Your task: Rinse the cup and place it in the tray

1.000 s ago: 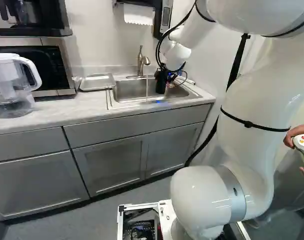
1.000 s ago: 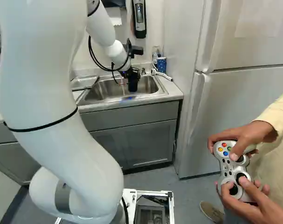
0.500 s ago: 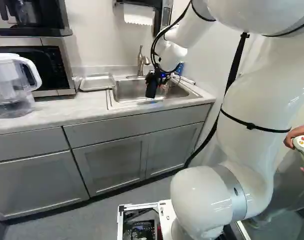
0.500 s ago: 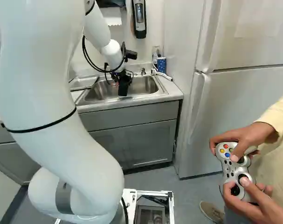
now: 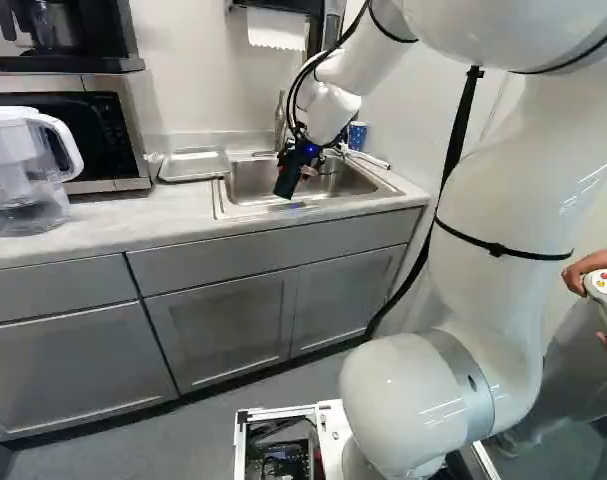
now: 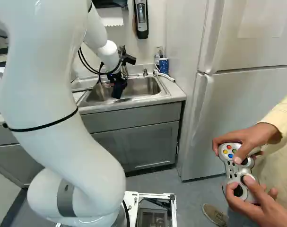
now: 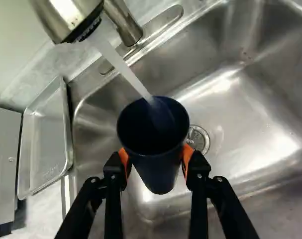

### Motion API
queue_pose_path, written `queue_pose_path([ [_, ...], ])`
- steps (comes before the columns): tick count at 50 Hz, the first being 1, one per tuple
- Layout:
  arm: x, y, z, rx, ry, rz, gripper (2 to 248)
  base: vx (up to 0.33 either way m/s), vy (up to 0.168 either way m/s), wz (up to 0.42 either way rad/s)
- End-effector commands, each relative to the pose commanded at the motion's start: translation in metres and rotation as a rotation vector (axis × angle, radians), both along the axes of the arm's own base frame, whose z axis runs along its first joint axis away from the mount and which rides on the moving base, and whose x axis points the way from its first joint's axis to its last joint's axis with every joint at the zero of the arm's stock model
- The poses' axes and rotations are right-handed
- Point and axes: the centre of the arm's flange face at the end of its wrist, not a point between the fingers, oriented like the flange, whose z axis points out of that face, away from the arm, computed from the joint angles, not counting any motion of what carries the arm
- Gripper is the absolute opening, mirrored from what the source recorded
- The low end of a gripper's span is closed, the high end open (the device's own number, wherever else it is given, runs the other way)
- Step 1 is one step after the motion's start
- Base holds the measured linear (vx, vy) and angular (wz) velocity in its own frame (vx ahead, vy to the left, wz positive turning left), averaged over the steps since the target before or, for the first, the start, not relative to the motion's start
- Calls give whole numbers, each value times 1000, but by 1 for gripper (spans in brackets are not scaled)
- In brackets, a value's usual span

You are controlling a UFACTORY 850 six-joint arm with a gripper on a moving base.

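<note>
Clasping the dark blue cup (image 7: 159, 172) between partly spread fingers (image 7: 116, 172), the pincer (image 5: 294, 169) holds it under running water (image 7: 122, 68), within the sink's (image 7: 230, 124) edges.

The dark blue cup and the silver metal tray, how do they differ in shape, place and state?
The dark blue, tapered cup is round and deep; the silver metal tray is rectangular and shallow. The black claw holds the cup over the steel sink, while the tray lies beside it. Water runs into the cup, but none falls on the tray. Both are open on top.
</note>
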Motion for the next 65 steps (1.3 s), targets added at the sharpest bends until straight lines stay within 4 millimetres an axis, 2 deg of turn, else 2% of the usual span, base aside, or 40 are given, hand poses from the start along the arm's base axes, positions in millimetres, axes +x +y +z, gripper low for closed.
queue_pose_path([
  [38, -2, -3, -3, 91, 76, -157, 121, 0, 0, 0],
  [47, -1, 0, -3, 45, 64, -118, 121, 0, 0, 0],
  [65, 12, 18, -4, -61, 39, -3, 121, 0, 0, 0],
])
